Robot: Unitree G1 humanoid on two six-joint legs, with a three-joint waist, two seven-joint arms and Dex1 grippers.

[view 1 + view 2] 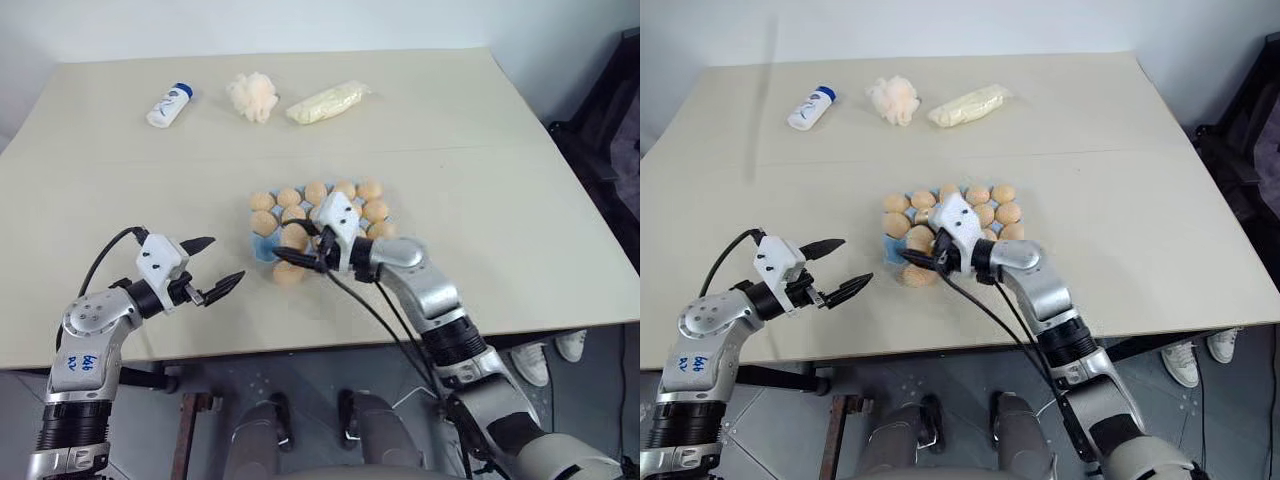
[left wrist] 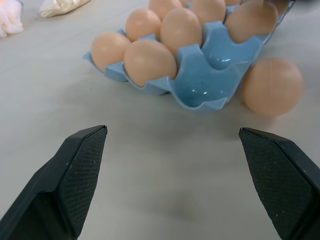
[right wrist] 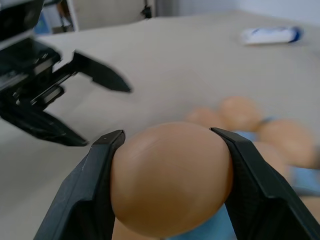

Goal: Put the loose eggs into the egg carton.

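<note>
Right wrist view — the right gripper clamps an egg over the egg carton; left gripper gapes.

Both arms are silver-grey metal with black ribbed bands at the joints, and the left arm's casing bears blue handwritten marks. Each wrist carries a white block housing, from which a black cable loops back along the arm. The left gripper and the right gripper each have two black tapered fingers with finely textured inner pads.
</note>
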